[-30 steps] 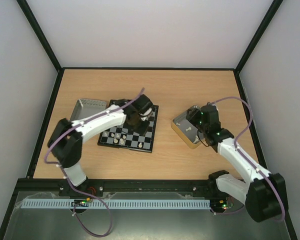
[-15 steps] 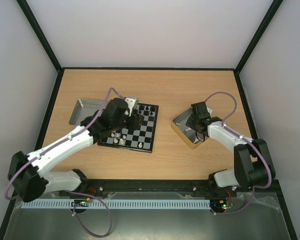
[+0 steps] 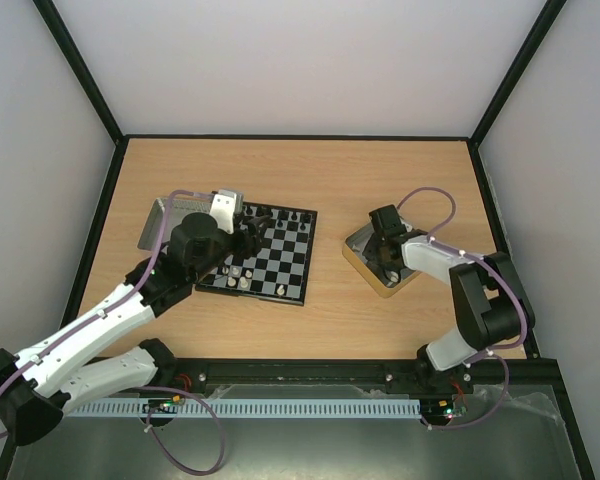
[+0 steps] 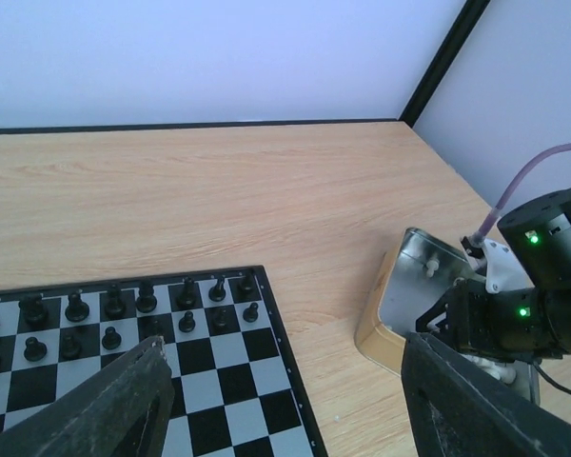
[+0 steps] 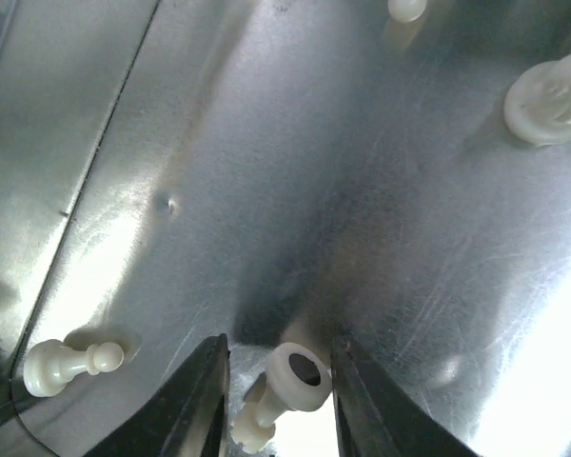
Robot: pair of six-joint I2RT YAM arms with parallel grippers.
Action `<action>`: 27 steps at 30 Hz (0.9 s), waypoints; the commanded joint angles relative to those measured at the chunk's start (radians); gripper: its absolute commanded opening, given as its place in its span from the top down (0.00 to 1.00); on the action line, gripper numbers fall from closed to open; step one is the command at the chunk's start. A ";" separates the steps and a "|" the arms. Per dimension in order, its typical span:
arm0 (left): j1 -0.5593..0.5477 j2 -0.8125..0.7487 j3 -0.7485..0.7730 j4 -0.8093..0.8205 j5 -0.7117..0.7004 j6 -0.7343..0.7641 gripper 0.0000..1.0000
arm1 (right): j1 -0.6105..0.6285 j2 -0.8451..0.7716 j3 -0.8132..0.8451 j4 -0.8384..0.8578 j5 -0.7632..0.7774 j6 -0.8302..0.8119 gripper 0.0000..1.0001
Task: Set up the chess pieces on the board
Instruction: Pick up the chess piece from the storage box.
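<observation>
My right gripper [image 5: 281, 347] is down inside the tin [image 5: 295, 171], its jaws straddling a cream piece [image 5: 300, 373] that lies on its side. The piece's base seems to touch one finger while a sliver of gap shows at the other, so it is not clamped. A cream pawn [image 5: 62, 367] lies just outside one finger. My left gripper [image 4: 285, 381] hangs spread and empty over the board [image 4: 219, 405], with black pieces [image 4: 114, 307] ranked just ahead of it.

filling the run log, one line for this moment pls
left gripper: open, empty, above board | right gripper: in tin, jaws astride white piece, not yet clamped
</observation>
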 commanded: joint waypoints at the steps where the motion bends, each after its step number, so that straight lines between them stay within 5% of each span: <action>1: 0.007 -0.010 -0.007 0.033 -0.034 0.014 0.32 | 0.010 0.033 0.021 -0.013 0.026 0.027 0.76; 10: 0.006 -0.015 -0.008 0.033 -0.039 0.013 0.31 | 0.011 0.058 0.010 0.014 0.068 0.037 0.88; 20: 0.006 0.006 -0.013 0.052 -0.009 -0.020 0.29 | 0.012 -0.204 -0.068 0.164 0.127 0.151 0.87; 27: 0.006 0.042 -0.013 0.088 0.047 -0.057 0.27 | 0.012 -0.282 -0.103 0.274 -0.105 0.227 0.87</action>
